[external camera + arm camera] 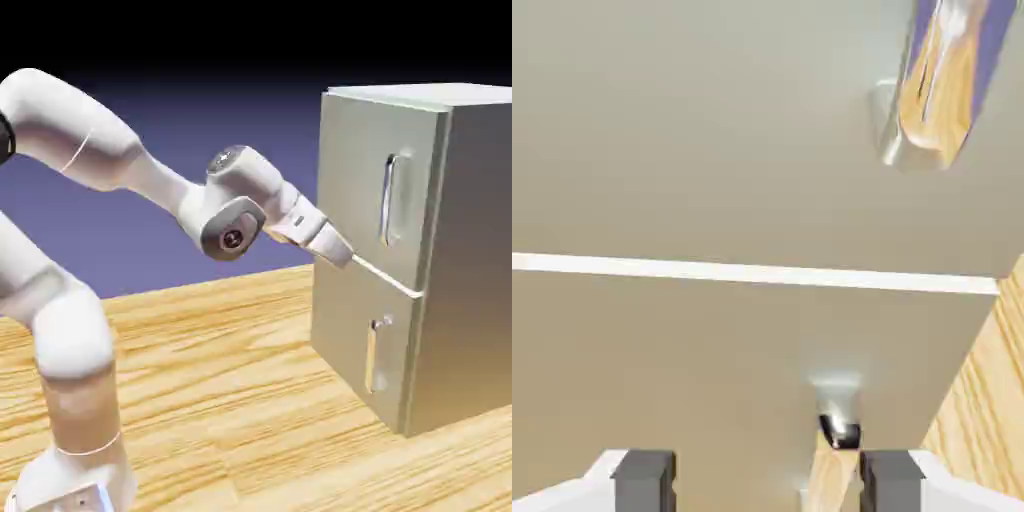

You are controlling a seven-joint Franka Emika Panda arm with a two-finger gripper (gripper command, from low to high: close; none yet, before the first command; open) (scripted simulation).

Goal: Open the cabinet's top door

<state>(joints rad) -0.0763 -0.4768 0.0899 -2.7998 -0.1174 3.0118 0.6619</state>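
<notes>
The cabinet (440, 250) is parked on the wooden bench (220, 400) toward the exterior view's right, front face angled at the robot, so both panels can be reached without anything in the way. The door (375, 185) that's wanted is the taller upper panel, and it looks fully shut, sitting flush above the pale seam that splits it from the shorter lower panel (360, 345). The white arm (110, 150) is stretched out level toward that front, which seems to be done so the hand meets the metal head-on. The long handle (390, 198) is set near the door's right edge, so the pull would presumably be made from there, with the hinge on the far side. The pincer (338, 250) is held wide open with nothing in it, right up near the seam at the front's left edge, well short of the handle; in the hand view the fingertips (644, 478) are seen spread apart with the lower door's handle showing between them, beside the right one.
</notes>
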